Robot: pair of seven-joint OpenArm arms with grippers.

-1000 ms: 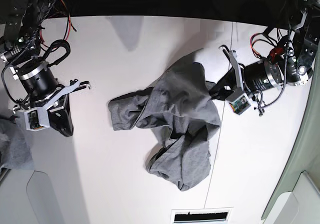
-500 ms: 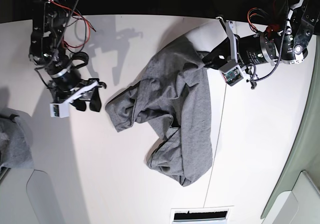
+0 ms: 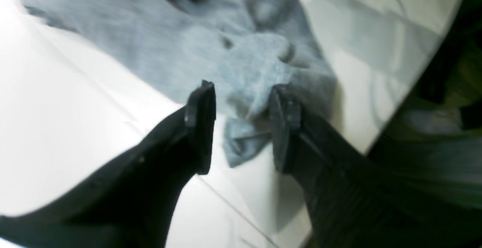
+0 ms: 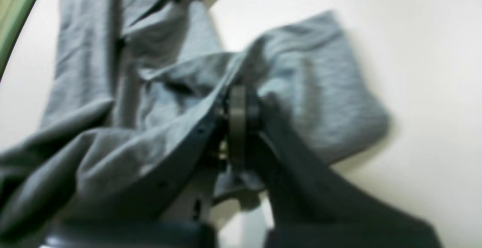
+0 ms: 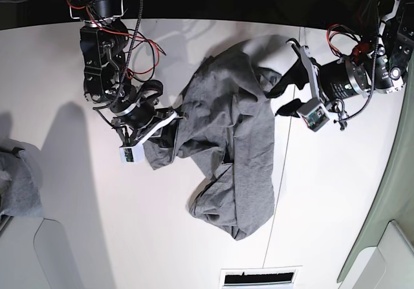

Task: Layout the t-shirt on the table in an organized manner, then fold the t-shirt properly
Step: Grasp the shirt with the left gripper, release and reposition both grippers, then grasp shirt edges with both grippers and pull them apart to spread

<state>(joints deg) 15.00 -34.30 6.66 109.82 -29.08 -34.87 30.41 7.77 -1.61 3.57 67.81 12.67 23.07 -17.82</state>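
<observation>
We see the t-shirt [image 5: 236,153] lying crumpled across the middle of the white table [image 5: 84,237]. Our right hand [image 4: 237,108] is shut and empty just over its left edge. Our left hand [image 3: 241,127] stands part open, a corner of the cloth loose between its fingers [image 3: 201,123].

Grey t-shirt [image 5: 226,134] lies crumpled and bunched, mid white tabletop [image 5: 97,224], across its thin dark seam, sleeves twisted.
</observation>
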